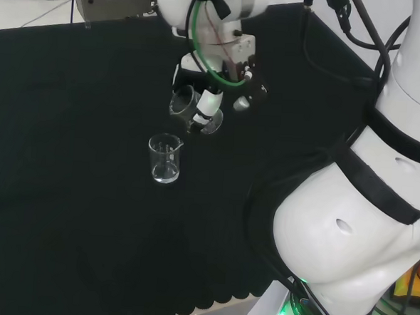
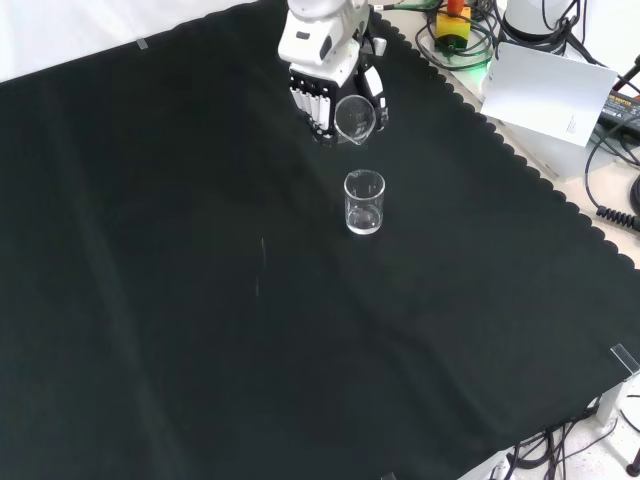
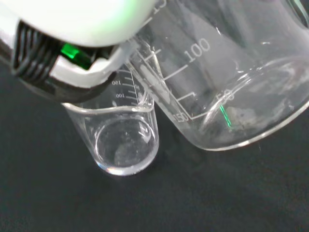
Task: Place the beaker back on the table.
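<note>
We find the hand [image 2: 322, 75] grasping a tilted beaker [image 2: 355, 119] above the cloth [image 2: 150, 300]. A second beaker [image 2: 364, 202] stands upright just beside it, apart. The wrist view alone shows both beakers' [image 3: 231, 82] printed scales and the standing one [image 3: 123, 140] looks empty.

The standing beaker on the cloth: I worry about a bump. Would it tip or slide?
The standing beaker looks empty, so probably light and easily shoved. It is taller than wide, so it could tip. The black cloth may resist sliding.
</note>
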Controlling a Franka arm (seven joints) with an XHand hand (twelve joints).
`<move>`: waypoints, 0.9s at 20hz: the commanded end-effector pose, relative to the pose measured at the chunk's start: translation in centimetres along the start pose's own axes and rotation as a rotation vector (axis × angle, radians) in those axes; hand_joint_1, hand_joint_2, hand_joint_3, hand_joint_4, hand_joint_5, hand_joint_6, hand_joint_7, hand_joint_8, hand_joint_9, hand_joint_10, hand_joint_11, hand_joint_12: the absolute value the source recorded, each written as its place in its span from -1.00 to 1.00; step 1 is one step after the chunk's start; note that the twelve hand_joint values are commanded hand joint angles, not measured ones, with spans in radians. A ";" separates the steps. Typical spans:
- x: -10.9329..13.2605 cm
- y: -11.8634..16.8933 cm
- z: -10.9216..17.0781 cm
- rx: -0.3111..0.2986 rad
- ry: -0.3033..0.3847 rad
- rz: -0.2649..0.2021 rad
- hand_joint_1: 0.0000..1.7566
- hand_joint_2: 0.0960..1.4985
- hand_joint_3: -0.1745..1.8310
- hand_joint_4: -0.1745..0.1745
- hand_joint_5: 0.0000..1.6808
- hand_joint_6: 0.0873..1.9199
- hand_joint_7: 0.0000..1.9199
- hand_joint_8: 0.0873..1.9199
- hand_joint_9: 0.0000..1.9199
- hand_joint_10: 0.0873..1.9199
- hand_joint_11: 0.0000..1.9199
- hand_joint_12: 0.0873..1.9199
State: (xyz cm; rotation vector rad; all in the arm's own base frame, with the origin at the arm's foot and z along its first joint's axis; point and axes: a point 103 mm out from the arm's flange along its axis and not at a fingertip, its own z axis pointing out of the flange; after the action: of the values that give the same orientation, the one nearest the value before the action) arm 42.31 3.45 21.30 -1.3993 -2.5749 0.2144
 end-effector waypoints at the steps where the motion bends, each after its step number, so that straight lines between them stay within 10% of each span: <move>1: -3.1 -0.6 1.0 -0.117 0.097 0.006 0.51 -0.26 -0.22 -1.00 0.81 -0.95 0.68 -1.00 0.88 -1.00 0.63 -0.58; 18: -10.0 6.3 4.9 -0.222 0.213 -0.030 0.51 -0.23 -0.26 -1.00 0.80 -0.95 0.67 -1.00 0.86 -1.00 0.60 -0.59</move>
State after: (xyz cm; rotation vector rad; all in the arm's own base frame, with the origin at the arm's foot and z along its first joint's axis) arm 46.57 -2.68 17.89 -1.4558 -2.5026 -0.0904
